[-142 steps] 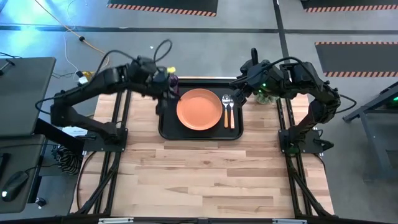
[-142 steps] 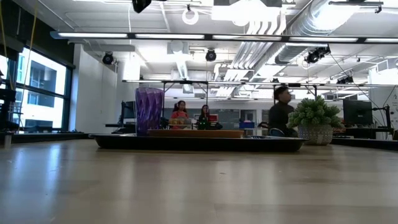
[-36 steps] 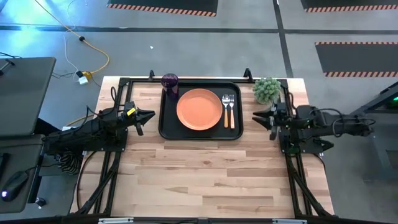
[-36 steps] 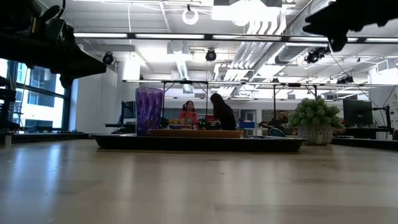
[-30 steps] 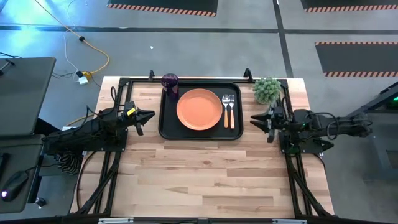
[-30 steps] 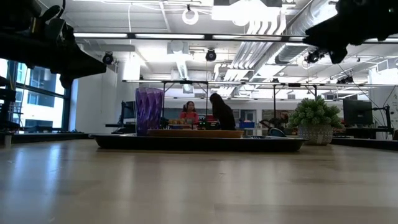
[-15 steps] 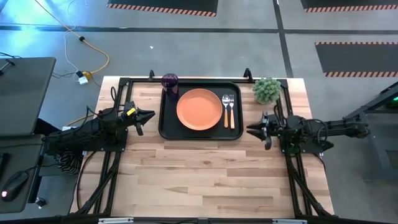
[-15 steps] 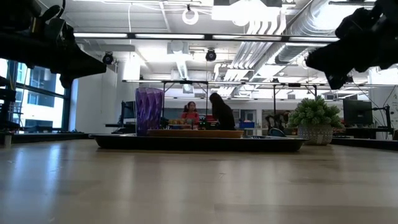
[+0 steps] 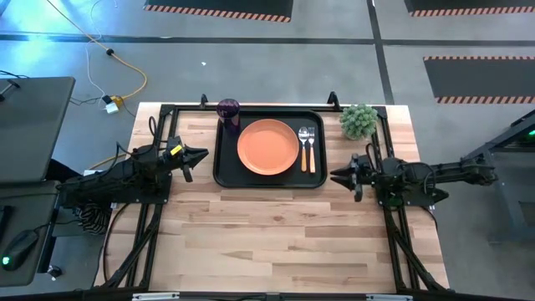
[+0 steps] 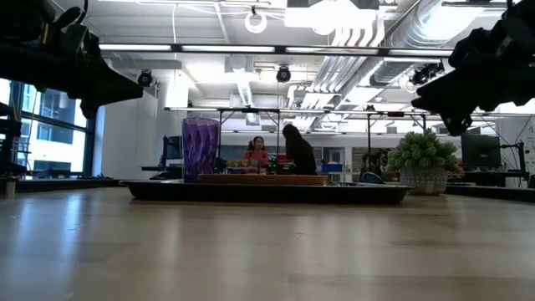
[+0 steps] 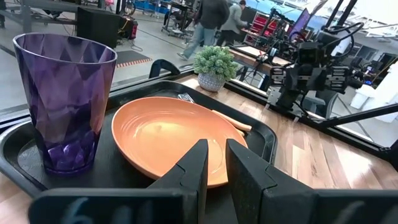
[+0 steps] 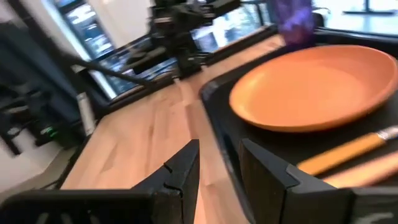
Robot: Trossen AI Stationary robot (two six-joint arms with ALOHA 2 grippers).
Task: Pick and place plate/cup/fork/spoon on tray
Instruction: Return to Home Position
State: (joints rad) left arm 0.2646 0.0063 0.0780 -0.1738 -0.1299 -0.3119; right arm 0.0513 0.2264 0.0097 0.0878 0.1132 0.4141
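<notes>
On the tray [image 9: 224, 172] sit the plate [image 9: 267, 147], cup [image 9: 228, 109], spoon [image 9: 303, 145] and fork [image 9: 312, 149]. I judge I'm homing: my left hand [image 9: 201, 155] and right hand [image 9: 336, 176] flank it over the counter [image 9: 267, 238], narrowly parted and empty. Next I only need to park.

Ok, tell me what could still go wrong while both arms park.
The tall faceted purple cup stands at the far left corner of the black rectangular tray, not far from the open left claw; a stray sweep could tip it. The open right claw sits just off the tray's right rim, near the tan-handled metal fork and matching spoon; a nudge to the tray could shift them.
</notes>
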